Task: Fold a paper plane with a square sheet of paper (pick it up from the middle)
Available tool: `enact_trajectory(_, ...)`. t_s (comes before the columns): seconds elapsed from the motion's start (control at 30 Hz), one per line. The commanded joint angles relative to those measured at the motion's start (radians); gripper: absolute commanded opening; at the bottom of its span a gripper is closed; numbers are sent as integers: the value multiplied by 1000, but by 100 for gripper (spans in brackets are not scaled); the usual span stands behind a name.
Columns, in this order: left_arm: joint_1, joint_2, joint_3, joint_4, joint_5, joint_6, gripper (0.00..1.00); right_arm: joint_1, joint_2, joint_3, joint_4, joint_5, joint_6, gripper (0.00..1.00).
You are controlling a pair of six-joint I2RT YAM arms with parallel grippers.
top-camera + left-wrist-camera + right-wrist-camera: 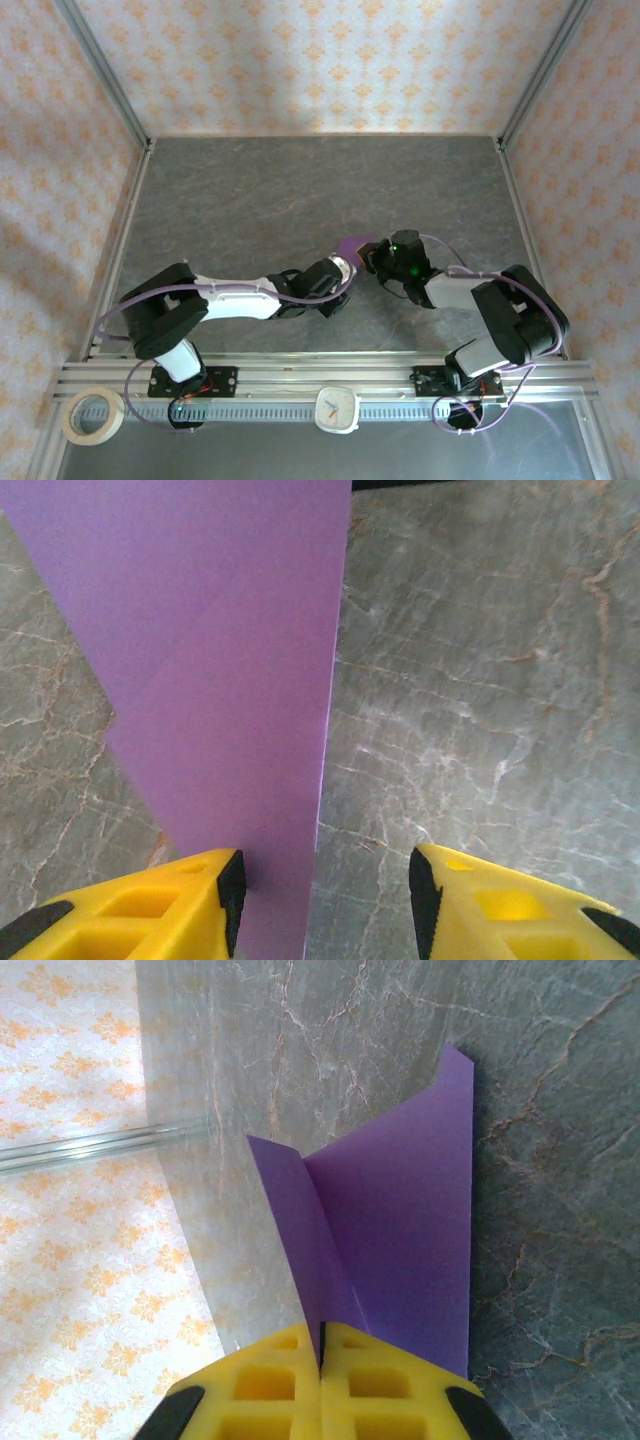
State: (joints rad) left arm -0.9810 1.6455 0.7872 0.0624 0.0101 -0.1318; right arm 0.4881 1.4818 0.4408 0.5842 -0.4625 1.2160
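Observation:
The purple sheet of paper [356, 243] is folded lengthwise and held up just above the grey table, between both arms at mid-table. My right gripper [322, 1345] is shut on its crease; one narrow flap and one wide flap [405, 1230] spread away from the jaws. In the left wrist view, a long flat purple panel [220, 660] with a faint diagonal crease rests against the left pad [232, 885]. My left gripper [328, 880] is open, with a wide gap between the paper's straight edge and the other pad. In the top view the left gripper [343, 268] sits just beside the right gripper [376, 256].
The grey stone table [300, 190] is walled by patterned panels and aluminium posts. A roll of tape [93, 415] and a small white clock [338, 408] lie on the rail strip in front of the arm bases.

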Motion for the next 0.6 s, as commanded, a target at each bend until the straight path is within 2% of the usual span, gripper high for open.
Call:
enact_trajectory(0.0, -13, 21, 32, -32, -141, 11, 51, 4, -4, 22, 5, 24, 7, 0)
enact_trajectory(0.13, -20, 33, 32, -26, -168, 11, 48, 4, -2, 23, 5, 22, 7, 0)
enact_trajectory(0.57, -36, 49, 36, -23, -187, 21, 27, 5, -8, 14, 5, 22, 8, 0)
